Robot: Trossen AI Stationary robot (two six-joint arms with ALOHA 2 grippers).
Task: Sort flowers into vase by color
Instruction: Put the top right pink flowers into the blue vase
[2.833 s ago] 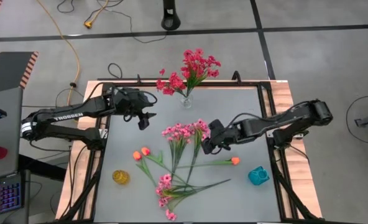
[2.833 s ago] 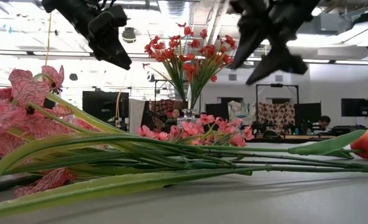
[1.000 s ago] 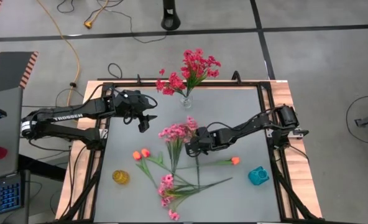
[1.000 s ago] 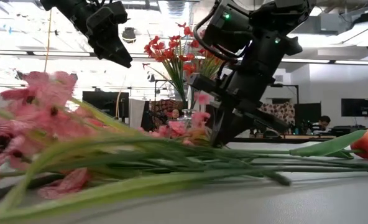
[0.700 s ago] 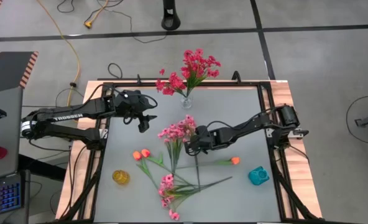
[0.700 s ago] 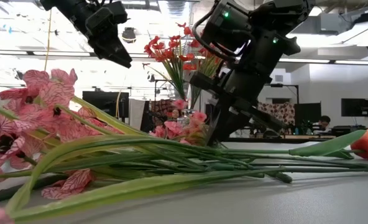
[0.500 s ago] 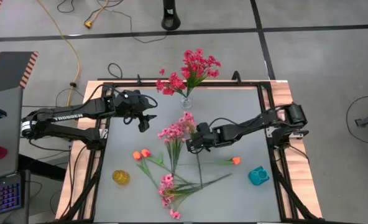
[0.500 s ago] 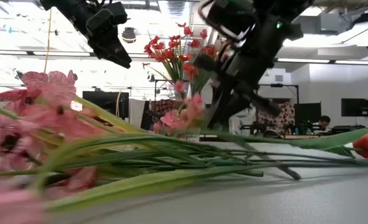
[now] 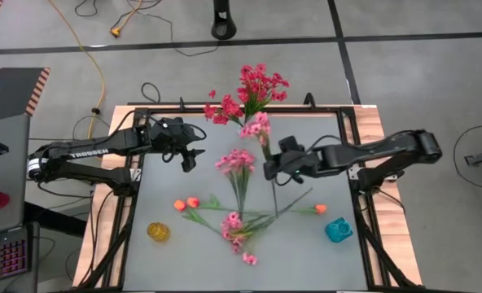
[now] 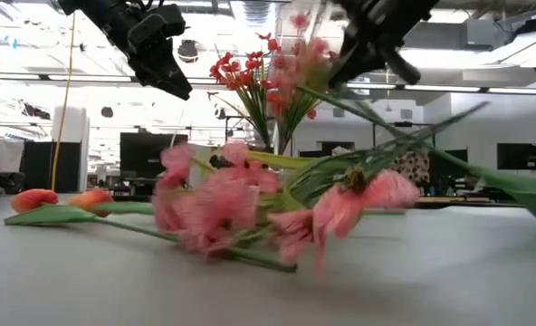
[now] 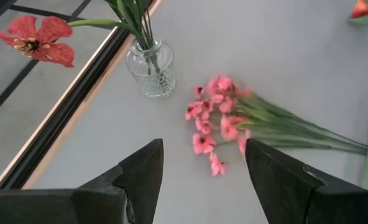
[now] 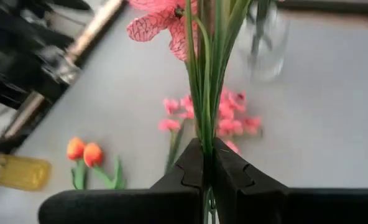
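Note:
A clear glass vase (image 9: 244,131) at the table's far edge holds red flowers (image 9: 253,88). My right gripper (image 9: 270,169) is raised near the table's middle, shut on a pink flower spray whose bloom (image 9: 257,126) points toward the vase. A second pink spray (image 9: 237,159) and a third (image 9: 237,229) lie flat on the table. So do two orange buds (image 9: 184,203) and another orange bud (image 9: 320,208). My left gripper (image 9: 190,158) hovers open at the far left, above the table, holding nothing. My right gripper pinches the pink spray's bundle of green stems (image 12: 205,138) between its two fingers, some way below the bloom (image 12: 165,15). The fingers lie across the stems. The bloom end rises clear beyond the fingers, and the lower stems (image 9: 275,199) trail toward the flowers on the table.
A small yellow vase (image 9: 158,231) stands near the front left and a teal vase (image 9: 337,230) near the front right. The table's dark frame (image 9: 135,175) runs along its edges. The left wrist view shows the glass vase (image 11: 150,68) beside the lying pink spray (image 11: 218,121).
My right gripper has risen and drawn back toward the table's far side, rolling as it went, still shut on the pink spray. The spray's bloom end has lifted off the table toward the vase. The flowers tangled with its stems have slid toward the table's right.

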